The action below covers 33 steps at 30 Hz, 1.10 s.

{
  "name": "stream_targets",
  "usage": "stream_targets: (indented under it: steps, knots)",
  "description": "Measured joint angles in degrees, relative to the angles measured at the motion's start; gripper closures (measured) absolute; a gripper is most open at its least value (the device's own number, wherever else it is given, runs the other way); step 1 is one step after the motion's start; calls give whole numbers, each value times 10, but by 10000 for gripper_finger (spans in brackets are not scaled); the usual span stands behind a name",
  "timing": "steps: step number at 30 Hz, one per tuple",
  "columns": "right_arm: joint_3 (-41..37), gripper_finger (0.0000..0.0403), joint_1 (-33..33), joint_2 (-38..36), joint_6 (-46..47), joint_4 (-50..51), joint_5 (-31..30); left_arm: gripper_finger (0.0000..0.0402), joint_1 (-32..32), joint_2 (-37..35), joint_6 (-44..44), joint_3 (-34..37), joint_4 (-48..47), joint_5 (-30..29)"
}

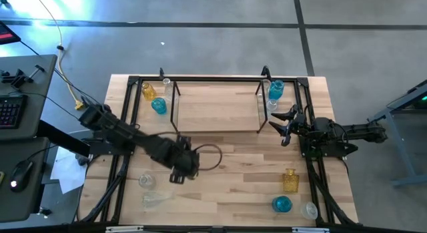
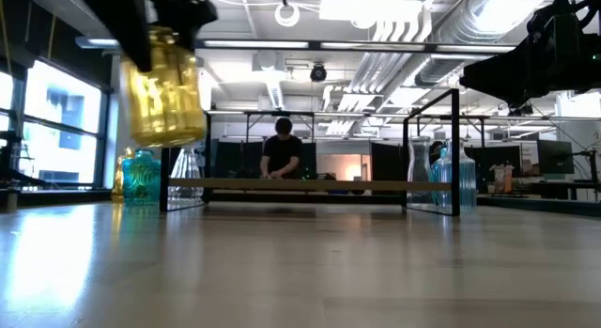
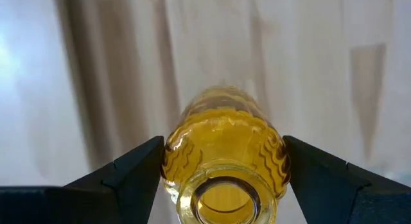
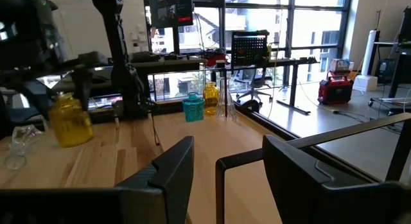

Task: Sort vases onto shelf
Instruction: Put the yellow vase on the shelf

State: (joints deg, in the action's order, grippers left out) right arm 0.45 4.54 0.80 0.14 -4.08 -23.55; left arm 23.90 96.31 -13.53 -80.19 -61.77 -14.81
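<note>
From straight above, my left claw [image 1: 183,167] sits just left of the frame's centre, and its own dark body hides what it carries; only the level view and my left wrist view show the ribbed amber-yellow glass vase [image 3: 223,165] pinched between my two dark left fingers [image 3: 131,174], one on each side of its body, with its round mouth toward the wrist camera. In the level view this vase [image 2: 167,87] hangs at upper left, clear of the light wood table [image 2: 300,272], its top lost behind the dark gripper. My right claw [image 1: 283,126] rests at centre right of the overhead frame, just beside the right end of the low black rod shelf with its pale wood floor [image 1: 217,107], jaws apart and holding nothing; its wrist view shows the table between the fingers and vases farther off. Left of the shelf stand a small yellow glass vase [image 1: 148,91] and a round blue glass vase [image 1: 159,106]; a clear one beside them is hard to make out. At the shelf's right end stands a blue glass vase [image 1: 275,89]. Lower right lie a squarish amber bottle [image 1: 289,180], a round blue vase [image 1: 282,204] and a faint clear one [image 1: 309,209]; lower left, two clear glass pieces [image 1: 148,190] nearly vanish against the wood.
</note>
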Motion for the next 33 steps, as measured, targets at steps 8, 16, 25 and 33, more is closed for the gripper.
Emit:
stream_targets:
  steps: [8, 16, 25, 33]
  knots:
    - [0, 233, 0, 0, -1, 0, 0, 117, -88, 0, 118, -56, 6, -25]
    - [0, 233, 0, 0, -1, 0, 0, 117, -168, 0, 216, -91, 42, -24]
    - [0, 233, 0, 0, -1, 0, 0, 117, -234, 19, 291, -134, 107, 6]
    - [0, 233, 0, 0, -1, 0, 0, 117, -261, 112, 352, -228, 95, 26]
